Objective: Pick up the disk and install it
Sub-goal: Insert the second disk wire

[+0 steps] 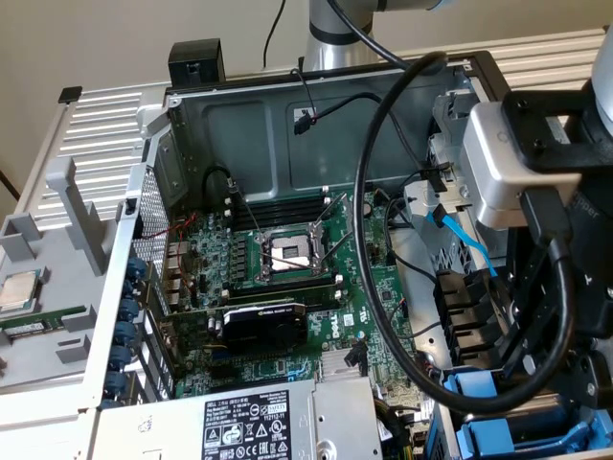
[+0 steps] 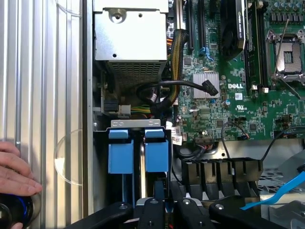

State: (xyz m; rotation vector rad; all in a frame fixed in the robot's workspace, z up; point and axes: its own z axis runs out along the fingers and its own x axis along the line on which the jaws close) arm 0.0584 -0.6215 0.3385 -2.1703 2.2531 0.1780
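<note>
The fingers (image 2: 162, 210) look clenched on the disk's blue carrier (image 2: 138, 155), which stands upright in the drive bay (image 2: 102, 157) beside the power supply (image 2: 131, 47). Seating it well, I'd judge, means pressing straight down along the bay's rails. The drive's metal body and label are hidden; a person's hand (image 2: 14, 167) rests nearby.

Bright blue disk (image 2: 138, 155) carrier, green motherboard (image 1: 287, 287)

Looks like a PC repair/test lab: open computer case (image 1: 192, 134) w/ bare motherboard (image 1: 287, 278) on a metal bench (image 1: 96, 125).
</note>
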